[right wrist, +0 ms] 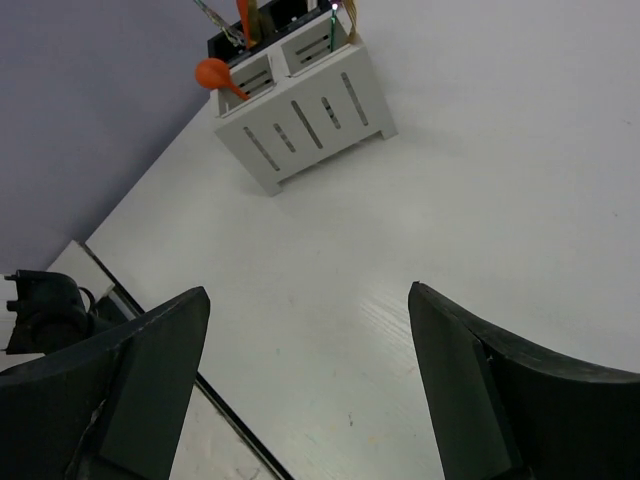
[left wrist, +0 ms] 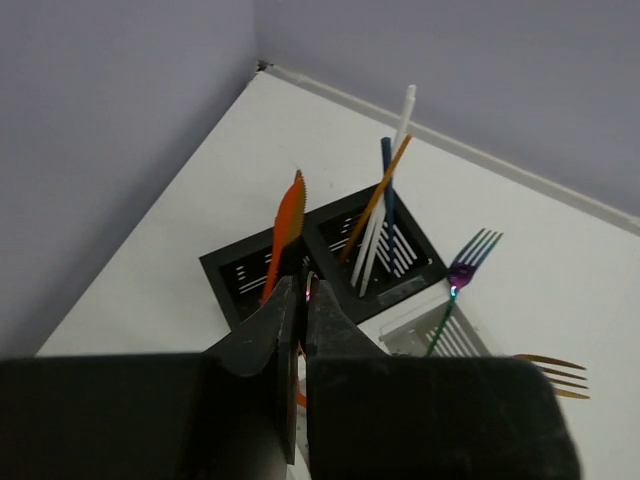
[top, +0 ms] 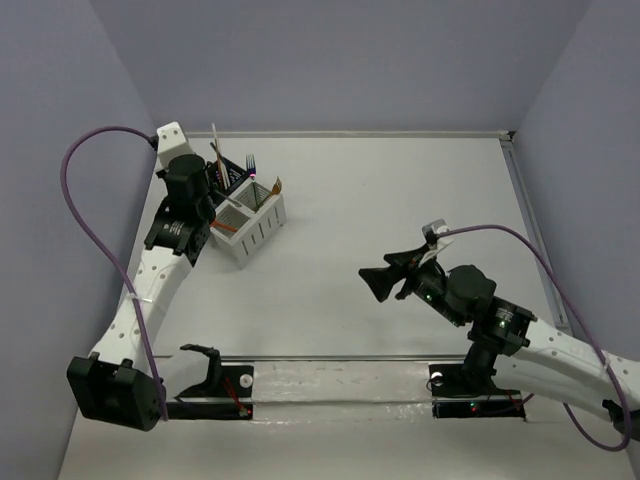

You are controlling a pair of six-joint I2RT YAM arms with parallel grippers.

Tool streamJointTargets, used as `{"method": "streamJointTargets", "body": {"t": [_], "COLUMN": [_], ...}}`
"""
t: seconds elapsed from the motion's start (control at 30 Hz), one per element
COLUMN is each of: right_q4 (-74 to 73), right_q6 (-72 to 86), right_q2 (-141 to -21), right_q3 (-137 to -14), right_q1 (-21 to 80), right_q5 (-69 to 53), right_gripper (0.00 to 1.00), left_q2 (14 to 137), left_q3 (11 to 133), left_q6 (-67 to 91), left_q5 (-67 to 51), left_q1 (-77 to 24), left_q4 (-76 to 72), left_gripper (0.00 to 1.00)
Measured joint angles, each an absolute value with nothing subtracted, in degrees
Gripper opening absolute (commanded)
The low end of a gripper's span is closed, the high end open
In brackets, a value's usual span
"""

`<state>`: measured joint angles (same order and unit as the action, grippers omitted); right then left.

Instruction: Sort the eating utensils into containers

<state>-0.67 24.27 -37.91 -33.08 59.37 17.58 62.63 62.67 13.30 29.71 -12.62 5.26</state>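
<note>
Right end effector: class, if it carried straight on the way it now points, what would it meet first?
The right end effector would probably hit bare table first, short of the white caddy; depth is uncertain.

Your count: one black box (left wrist: 235,290), one white box (right wrist: 310,125), two forks (left wrist: 470,255), three sticks (left wrist: 408,105), one knife (left wrist: 288,225), one spoon (right wrist: 213,73).

The middle and right of the worktop (top: 400,190) are left bare, and nothing is set between the wide-open right claw (right wrist: 308,292) and the white caddy (right wrist: 310,125). The far left corner is crowded by the black caddy (left wrist: 240,280), upright sticks (left wrist: 400,130) and the left claw (left wrist: 300,295), clamped on a shiny metallic utensil.
</note>
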Motion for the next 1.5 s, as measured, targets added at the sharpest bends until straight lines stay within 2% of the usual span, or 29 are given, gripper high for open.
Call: {"method": "streamJointTargets", "body": {"t": [0.17,0.47,0.57,0.67,0.7,0.87,0.9,1.0,1.07,1.1,1.17,1.5], "right_q4": [-1.5,-2.7,-2.6,-2.7,-2.7,-2.7,-2.7,-3.4,-4.1,-4.6,-5.7,-11.0], "right_q6": [24.3,24.3,24.3,24.3,24.3,24.3,24.3,24.2,24.2,24.1,23.8,20.2], "right_q2": [-35.2,-34.6,-34.6,-34.5,-34.5,-34.5,-34.5,-34.5,-34.4,-34.3,-33.8,-28.3], "right_q3": [-32.6,-31.0,-31.0,-31.0,-31.0,-31.0,-31.0,-31.0,-31.1,-31.2,-31.7,-37.1], "right_q1": [59.4,59.4,59.4,59.4,59.4,59.4,59.4,59.4,59.4,59.4,59.4,59.4], "right_q5": [18.4,19.5,19.6,19.8,19.9,20.4,20.6,21.1,21.7,22.2,23.1,35.5], "right_gripper": [0.86,0.86,0.86,0.86,0.86,0.88,0.89,0.92,0.96,1.00,1.00,1.00], "left_q2": [65.4,67.1,68.6,70.4,70.8,70.7,70.3,68.9,67.3,66.3,64.3,44.4], "left_q3": [59.9,56.3,55.9,55.9,55.9,55.9,55.9,55.9,55.9,55.9,55.9,54.2], "left_q6": [10.2,6.9,6.4,6.4,6.4,6.7,7.0,7.3,7.7,7.9,8.3,12.2], "left_q5": [34.9,36.5,36.1,35.2,34.8,32.9,32.3,31.5,30.9,30.6,30.0,15.8], "left_q1": [-12.6,-12.7,-12.7,-13.1,-13.1,-13.2,-13.3,-13.5,-14.0,-14.3,-15.0,-17.8], "left_q4": [4.2,0.8,-0.6,-0.7,-0.6,-0.9,-1.0,-1.0,-1.0,-1.0,-1.0,-4.7], "left_gripper": [0.06,0.08,0.15,0.27,0.37,0.63,0.71,0.84,0.88,0.95,0.99,0.99]}}
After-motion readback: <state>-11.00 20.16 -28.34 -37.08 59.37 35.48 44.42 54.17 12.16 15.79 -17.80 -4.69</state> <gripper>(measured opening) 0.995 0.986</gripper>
